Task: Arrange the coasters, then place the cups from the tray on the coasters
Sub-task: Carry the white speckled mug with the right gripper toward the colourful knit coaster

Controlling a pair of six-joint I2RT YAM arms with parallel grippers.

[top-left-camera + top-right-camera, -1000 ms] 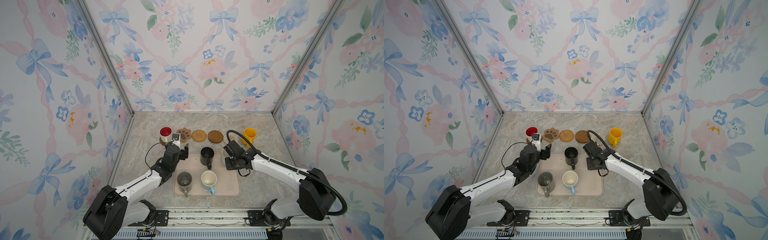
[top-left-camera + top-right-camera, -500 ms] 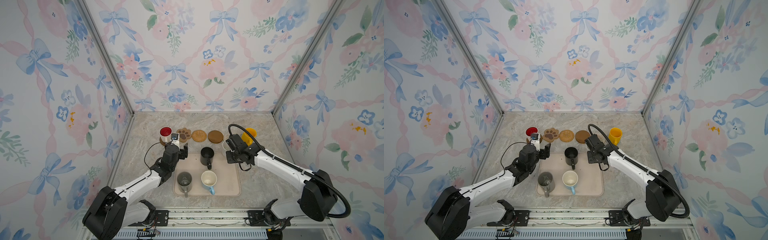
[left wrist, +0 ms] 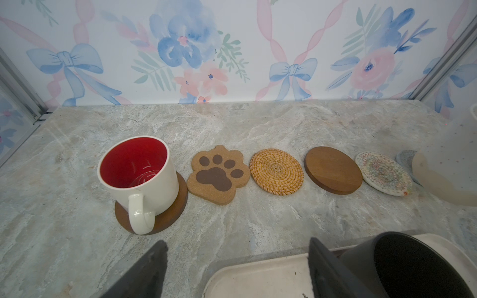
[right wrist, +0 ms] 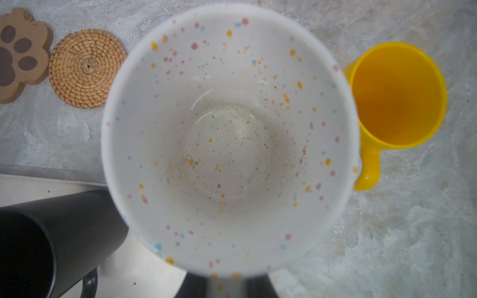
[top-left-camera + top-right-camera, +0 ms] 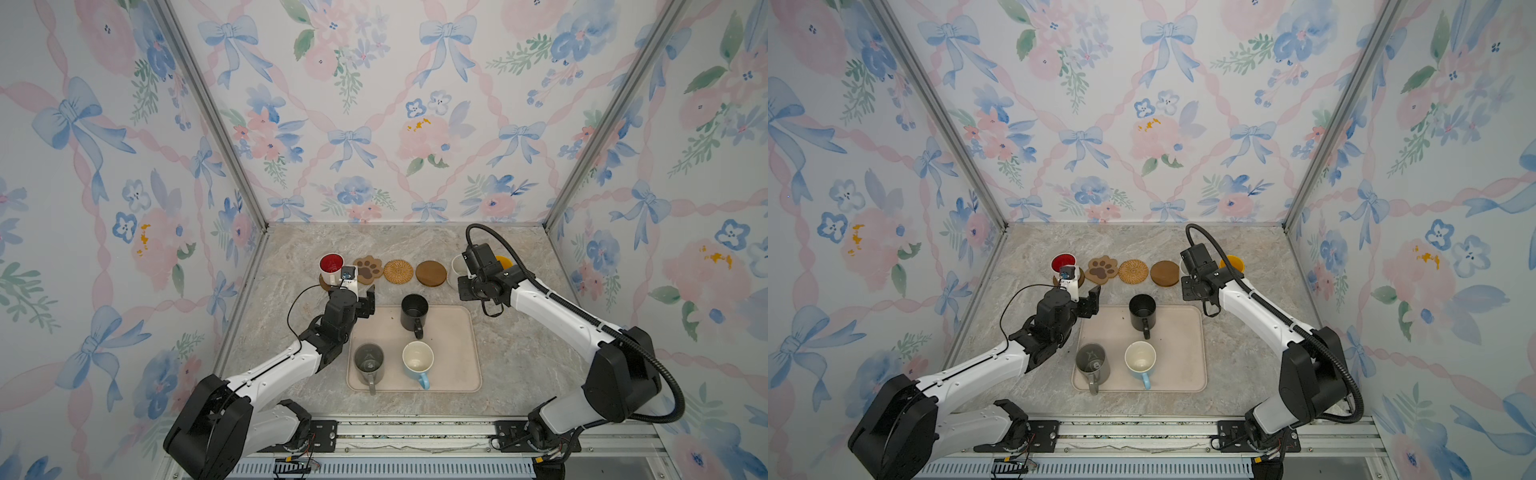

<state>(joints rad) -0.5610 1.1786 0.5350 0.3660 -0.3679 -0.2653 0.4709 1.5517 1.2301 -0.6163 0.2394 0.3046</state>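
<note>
Our right gripper (image 4: 223, 285) is clamped on the handle of the speckled cup (image 4: 229, 139), whose mouth fills the wrist view. In a top view that cup (image 5: 457, 265) is at the right end of the coaster row, just right of the bare wooden disc (image 5: 431, 273), about where the cream coaster (image 3: 384, 172) lies. The cup hides that coaster from above, so we cannot tell whether it has touched down. Just right of it stands the yellow cup (image 4: 397, 95), handle toward the near side. The blue-grey coaster (image 3: 405, 160) peeks out beside the cream one, and we cannot tell whether the yellow cup rests on it.

Our left gripper (image 3: 237, 242) is spread wide and empty. It hovers at the far left corner of the tray (image 5: 473, 332), facing the row.

We judge the arranging done: six coasters lie in a line along the far side of the table (image 3: 284, 123). The red cup (image 3: 139, 170) stands on the left disc (image 3: 165, 219). The paw coaster (image 3: 218, 175), the rattan coaster (image 3: 276, 171) and the bare disc are free. The black cup (image 5: 414, 309), grey cup (image 5: 368, 358) and blue cup (image 5: 417, 357) are on the tray, so about half the placing is left.
</note>
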